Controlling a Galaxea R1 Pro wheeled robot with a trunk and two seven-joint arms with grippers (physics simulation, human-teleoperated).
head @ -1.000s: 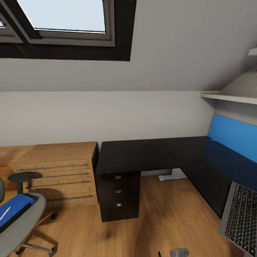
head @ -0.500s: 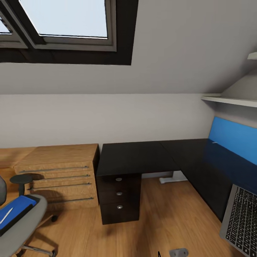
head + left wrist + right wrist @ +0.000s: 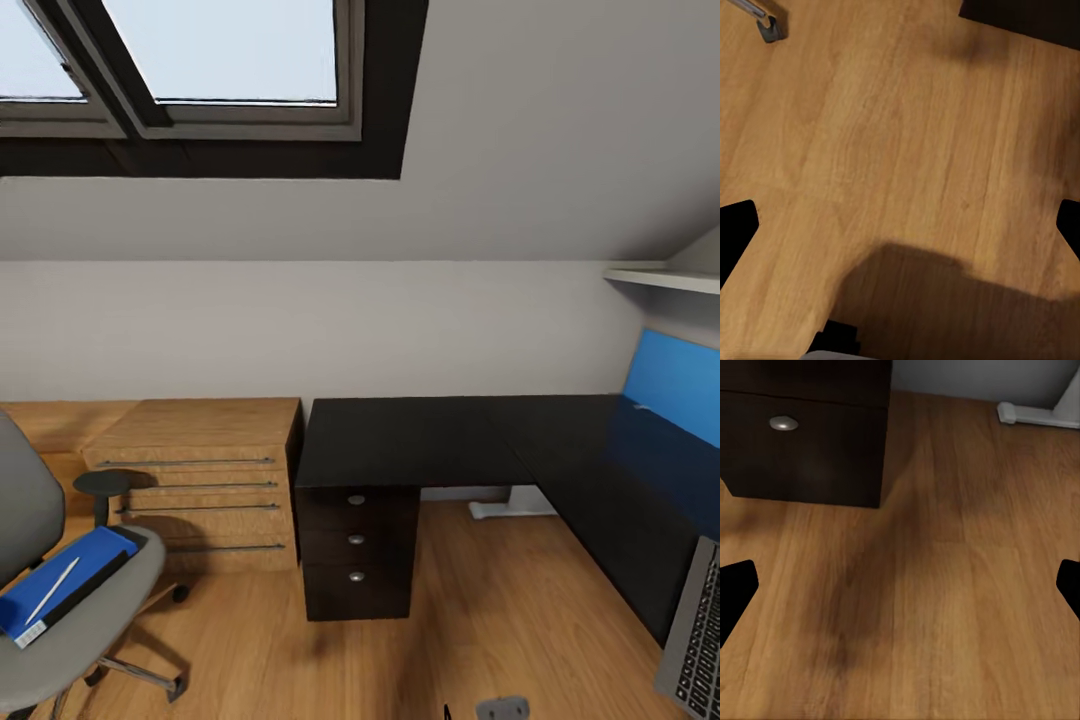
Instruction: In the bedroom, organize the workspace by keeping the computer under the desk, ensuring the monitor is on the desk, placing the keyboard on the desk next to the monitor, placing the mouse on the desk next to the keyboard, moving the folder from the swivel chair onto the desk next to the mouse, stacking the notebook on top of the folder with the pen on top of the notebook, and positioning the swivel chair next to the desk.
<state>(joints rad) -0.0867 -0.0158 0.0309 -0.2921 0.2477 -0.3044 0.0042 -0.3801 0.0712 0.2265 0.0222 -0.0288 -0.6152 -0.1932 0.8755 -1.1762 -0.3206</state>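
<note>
Everything has slid rightward across the head view since a second ago, which is the camera swinging left, not the furniture moving; more of the chair now shows and less of the keyboard.

Largest first: the black L-shaped surface runs from centre out toward 3 o'clock, bare on top, with a dark drawer block under its near end and a white foot bar behind. At 9 o'clock from the block stand the oak drawers. The chair sits at 8 o'clock, well apart from the surface. The folder lies flat on its seat, white spine end nearest the camera, with a thin pale pen lying on its cover. A corner of the keyboard juts in at 4 o'clock.

Each wrist view looks down on bare wood floor, the left claw and right claw both spread wide, dark tips at the frame edges, nothing between them.

The folder looks light, thin and fairly stiff, its cover probably slick. I would pinch it across a long edge overhanging the seat, and keep it level, since the loose pen could roll off.
</note>
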